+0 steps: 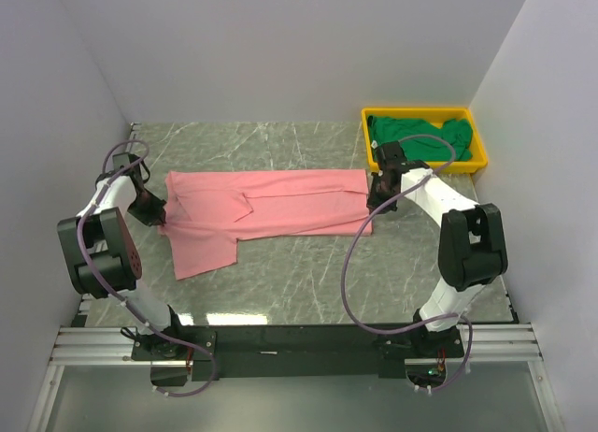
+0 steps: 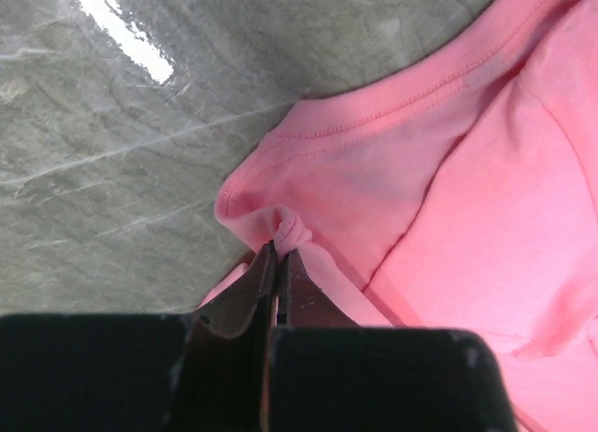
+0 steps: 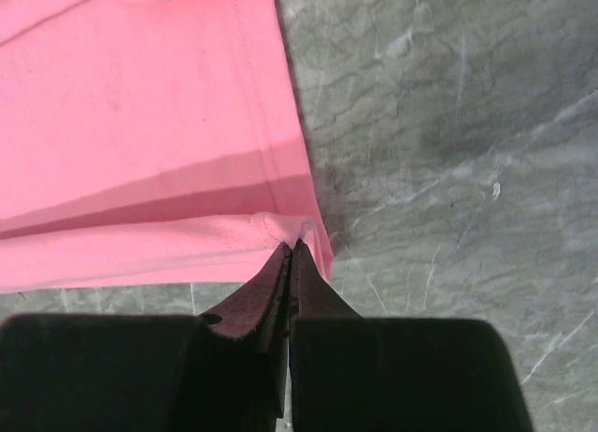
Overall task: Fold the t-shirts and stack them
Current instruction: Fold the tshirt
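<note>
The pink t-shirt (image 1: 271,208) lies stretched across the middle of the table, partly folded lengthwise, with one sleeve hanging toward the near left. My left gripper (image 1: 159,213) is shut on a pinch of its left edge; the left wrist view shows the pinched pink cloth (image 2: 291,231) at the fingertips. My right gripper (image 1: 377,200) is shut on the shirt's right edge, where a folded hem (image 3: 271,228) is nipped between the jaws. The dark green t-shirt (image 1: 420,140) lies crumpled in the yellow tray (image 1: 478,161) at the far right.
The tray stands just behind my right gripper. White walls close in the table on the left, back and right. Grey marble tabletop (image 1: 308,273) shows in front of the shirt. Cables loop off both arms.
</note>
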### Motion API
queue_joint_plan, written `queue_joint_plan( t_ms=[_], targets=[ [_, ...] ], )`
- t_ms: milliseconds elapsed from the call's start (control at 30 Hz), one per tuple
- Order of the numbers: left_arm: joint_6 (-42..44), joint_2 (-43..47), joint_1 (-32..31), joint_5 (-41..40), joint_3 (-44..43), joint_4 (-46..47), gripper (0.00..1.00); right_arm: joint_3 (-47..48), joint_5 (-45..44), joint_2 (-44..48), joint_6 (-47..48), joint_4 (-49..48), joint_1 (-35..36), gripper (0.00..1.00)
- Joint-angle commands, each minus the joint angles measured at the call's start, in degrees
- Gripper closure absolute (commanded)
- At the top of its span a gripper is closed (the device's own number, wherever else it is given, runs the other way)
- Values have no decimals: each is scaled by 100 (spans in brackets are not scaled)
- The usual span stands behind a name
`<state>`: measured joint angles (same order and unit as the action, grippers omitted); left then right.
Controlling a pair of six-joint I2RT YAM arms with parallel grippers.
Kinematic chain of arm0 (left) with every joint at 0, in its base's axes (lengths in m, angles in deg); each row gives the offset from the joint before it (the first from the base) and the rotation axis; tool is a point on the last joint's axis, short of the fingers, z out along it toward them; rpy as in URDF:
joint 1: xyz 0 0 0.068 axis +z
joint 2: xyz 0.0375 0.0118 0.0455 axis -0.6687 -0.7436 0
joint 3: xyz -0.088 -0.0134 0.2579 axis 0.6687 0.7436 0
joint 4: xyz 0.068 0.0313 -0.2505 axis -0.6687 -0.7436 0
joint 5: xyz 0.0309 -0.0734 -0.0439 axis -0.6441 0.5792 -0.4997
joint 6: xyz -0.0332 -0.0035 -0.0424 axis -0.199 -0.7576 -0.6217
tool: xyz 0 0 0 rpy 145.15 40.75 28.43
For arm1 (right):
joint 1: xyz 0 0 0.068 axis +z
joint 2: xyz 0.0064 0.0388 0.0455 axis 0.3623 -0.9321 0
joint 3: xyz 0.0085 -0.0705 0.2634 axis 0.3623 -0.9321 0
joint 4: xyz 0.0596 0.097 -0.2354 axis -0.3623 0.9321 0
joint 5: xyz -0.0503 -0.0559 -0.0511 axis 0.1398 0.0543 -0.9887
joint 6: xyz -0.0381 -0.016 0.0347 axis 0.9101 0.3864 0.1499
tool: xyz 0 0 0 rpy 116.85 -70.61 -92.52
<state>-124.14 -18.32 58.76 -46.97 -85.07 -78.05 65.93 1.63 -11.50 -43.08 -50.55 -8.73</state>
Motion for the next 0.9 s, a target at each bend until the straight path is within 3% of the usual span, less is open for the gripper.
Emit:
queue_joint_plan(
  t_ms=[0,867],
  targets=[
    [-90,-116,52,-24,-225,115,99,301,-67,-138,104,-174,-56,100],
    [-222,-195,96,195,-172,634,99,170,-199,-718,174,-851,-232,100]
  ],
)
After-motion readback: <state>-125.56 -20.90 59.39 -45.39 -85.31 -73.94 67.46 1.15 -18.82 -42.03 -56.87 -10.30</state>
